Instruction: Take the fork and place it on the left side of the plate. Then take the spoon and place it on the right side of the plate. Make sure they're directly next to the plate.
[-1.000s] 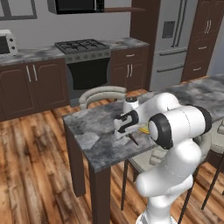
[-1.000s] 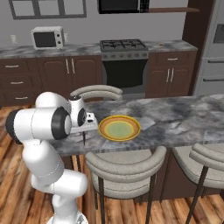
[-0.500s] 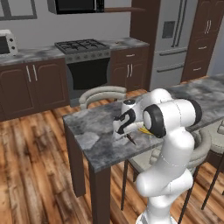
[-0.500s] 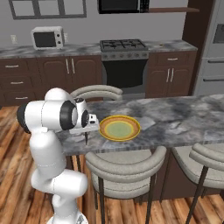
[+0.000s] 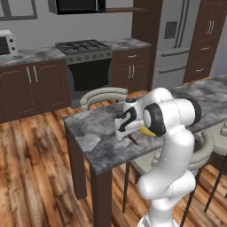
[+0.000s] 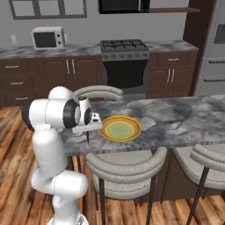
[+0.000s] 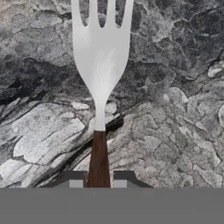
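The fork (image 7: pixel 100 65) has silver tines and a dark brown handle and lies low over the marbled island counter (image 7: pixel 175 109), tines pointing away from the hand. My gripper (image 7: pixel 99 179) straddles the handle partway along, and a thin gap shows on each side between handle and fingertips (image 7: pixel 75 180). From the right base, the gripper (image 6: pixel 86 132) sits just left of the yellow-rimmed plate (image 6: pixel 120 128), the fork handle (image 6: pixel 87 139) poking out below it. From the left base, my arm hides most of the plate (image 5: pixel 144 132). The spoon is out of view.
Grey stools (image 6: pixel 125 166) are tucked under the near edge of the island, and another chair (image 6: pixel 97 92) stands at its far side. The counter stretches bare to the right of the plate (image 6: pixel 184 118). Stove and dark cabinets line the back wall.
The hand has risen a little from the counter beside the plate, and the jaws have eased slightly off the fork handle.
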### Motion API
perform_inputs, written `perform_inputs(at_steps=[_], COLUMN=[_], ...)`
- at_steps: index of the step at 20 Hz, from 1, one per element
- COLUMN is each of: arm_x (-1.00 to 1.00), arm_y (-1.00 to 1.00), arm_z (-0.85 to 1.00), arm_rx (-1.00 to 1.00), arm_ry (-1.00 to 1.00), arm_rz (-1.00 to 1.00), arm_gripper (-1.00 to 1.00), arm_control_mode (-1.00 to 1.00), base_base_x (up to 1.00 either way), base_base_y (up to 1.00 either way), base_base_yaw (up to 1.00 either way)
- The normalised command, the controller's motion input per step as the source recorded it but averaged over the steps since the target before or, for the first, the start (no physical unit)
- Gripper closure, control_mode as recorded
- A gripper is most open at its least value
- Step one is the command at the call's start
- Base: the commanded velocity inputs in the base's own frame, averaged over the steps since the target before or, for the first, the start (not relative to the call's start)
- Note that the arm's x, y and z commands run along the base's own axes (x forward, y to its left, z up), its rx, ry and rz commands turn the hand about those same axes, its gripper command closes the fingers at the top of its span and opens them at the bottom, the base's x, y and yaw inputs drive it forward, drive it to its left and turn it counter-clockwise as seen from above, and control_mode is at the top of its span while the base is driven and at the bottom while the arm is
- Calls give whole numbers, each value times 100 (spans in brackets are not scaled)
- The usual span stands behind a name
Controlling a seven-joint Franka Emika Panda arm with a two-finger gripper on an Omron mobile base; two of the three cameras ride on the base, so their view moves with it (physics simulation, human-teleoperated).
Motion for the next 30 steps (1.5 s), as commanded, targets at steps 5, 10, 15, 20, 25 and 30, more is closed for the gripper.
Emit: perform_inputs(at_steps=[5,10,15,20,25,30], arm_x=[6,-16,-16,-23,-46,-79], arm_y=[0,0,0,6,27,40], arm_z=[-45,14,54,61,45,7], arm_rx=[-1,0,0,0,0,0], arm_ry=[1,-4,-1,0,0,0], arm_rz=[0,0,1,3,2,0], arm_gripper=[-100,-100,-100,-100,-100,-100], arm_control_mode=[-100,-100,-100,-100,-100,-100], base_base_x=[0,0,0,0,0,0], base_base_y=[0,0,0,0,0,0], base_base_yaw=[0,0,0,0,0,0])
